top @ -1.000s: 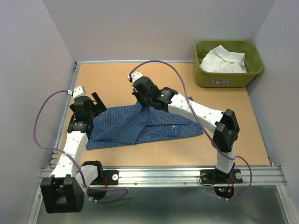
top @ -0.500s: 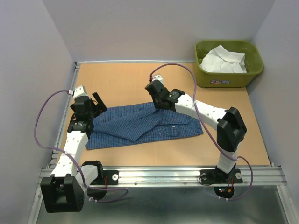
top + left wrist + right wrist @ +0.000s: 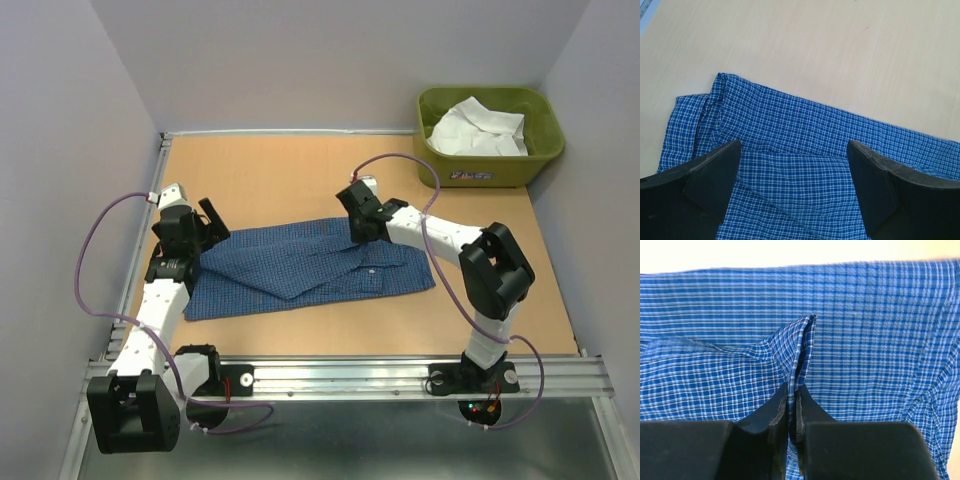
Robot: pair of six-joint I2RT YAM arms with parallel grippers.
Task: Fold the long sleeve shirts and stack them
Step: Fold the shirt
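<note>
The blue checked shirt (image 3: 310, 265) lies spread across the middle of the table, partly folded. My right gripper (image 3: 362, 232) is low over its upper middle, shut on a pinched fold of the blue cloth (image 3: 802, 347); the fold stands up between the fingers (image 3: 812, 410). My left gripper (image 3: 213, 222) hovers open over the shirt's left end, its fingers (image 3: 715, 175) wide apart with the blue shirt (image 3: 800, 185) flat below them. The white shirt (image 3: 476, 129) lies crumpled in the green tub.
The olive-green tub (image 3: 489, 170) stands at the back right corner. A metal rail (image 3: 350, 375) runs along the near edge by the arm bases. Walls close in the table (image 3: 260, 170) on the left, back and right.
My right gripper has carried the pinched cloth to the right and down, from the shirt's middle-left to its upper middle, laying the sleeve flatter. The left arm has stayed in place.
</note>
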